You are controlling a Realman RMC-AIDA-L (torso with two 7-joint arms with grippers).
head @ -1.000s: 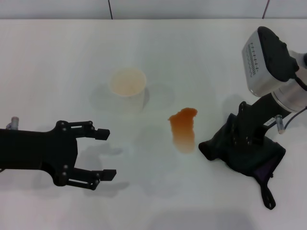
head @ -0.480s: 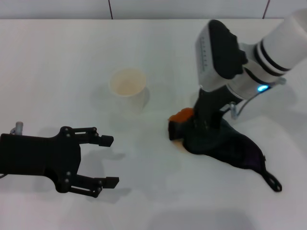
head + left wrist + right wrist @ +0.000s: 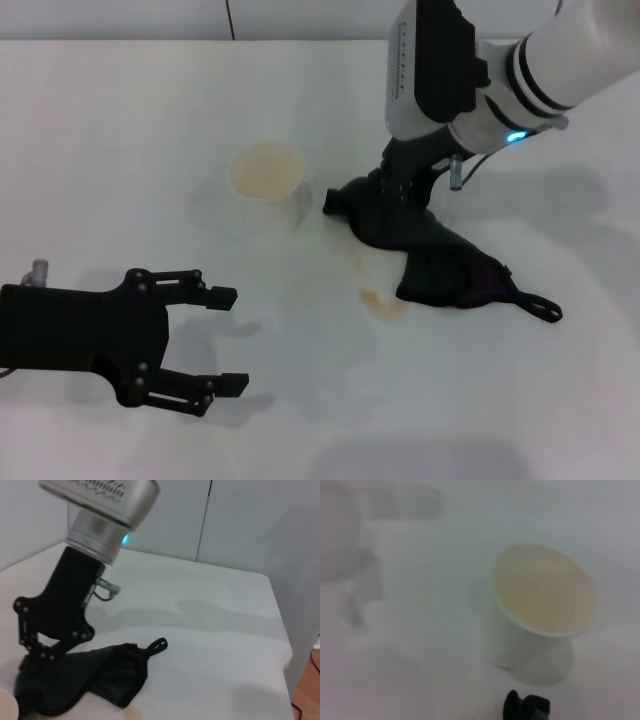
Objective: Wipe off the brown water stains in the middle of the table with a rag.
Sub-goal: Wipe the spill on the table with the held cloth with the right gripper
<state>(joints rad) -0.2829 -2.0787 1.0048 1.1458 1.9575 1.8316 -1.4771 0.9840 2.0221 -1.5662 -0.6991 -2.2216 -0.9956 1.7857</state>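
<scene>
Rag (image 3: 425, 255) clamped in right gripper (image 3: 385, 205) mid-table beside cup (image 3: 267, 180); faint stain (image 3: 383, 302) remains nearer the front edge, so press flat there. Left gripper (image 3: 212, 338) idles, jaws apart.

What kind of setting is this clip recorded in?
Probably a lab or test bench, not a home: a plain white table against bare pale wall panels, holding only a staged stain, a rag and a paper cup.
</scene>
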